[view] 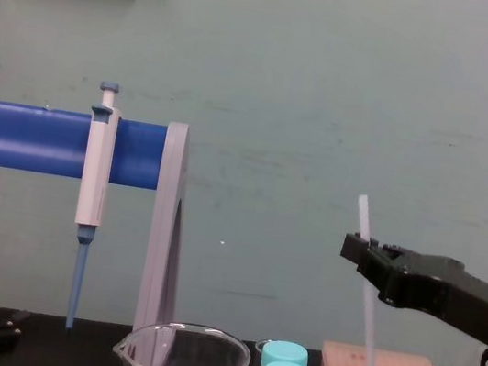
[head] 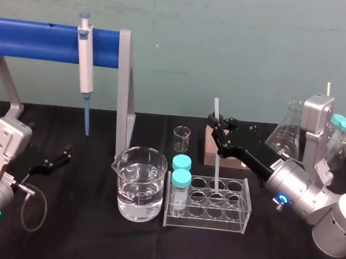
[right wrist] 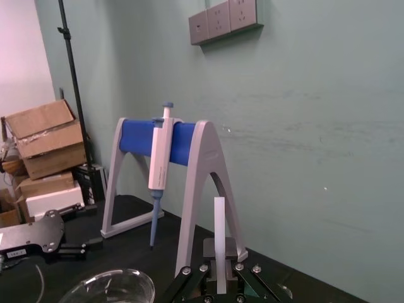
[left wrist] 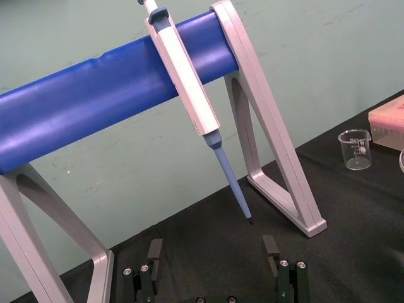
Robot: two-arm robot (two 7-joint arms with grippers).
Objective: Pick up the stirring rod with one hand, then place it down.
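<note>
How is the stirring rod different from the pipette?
The stirring rod is plain, thin and whitish all along; the pipette is thicker, white with a blue tip. The right gripper holds the rod nearly upright; the pipette hangs on the blue bar. Both are long and straight. The left gripper sits open, idle, on the left.

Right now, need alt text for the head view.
The right gripper is shut on the stirring rod, holding it nearly upright with its lower end in a well of the clear tube rack. The left gripper is open, parked at far left. A water beaker stands left of the rack, and a pipette hangs on the blue stand behind.
</note>
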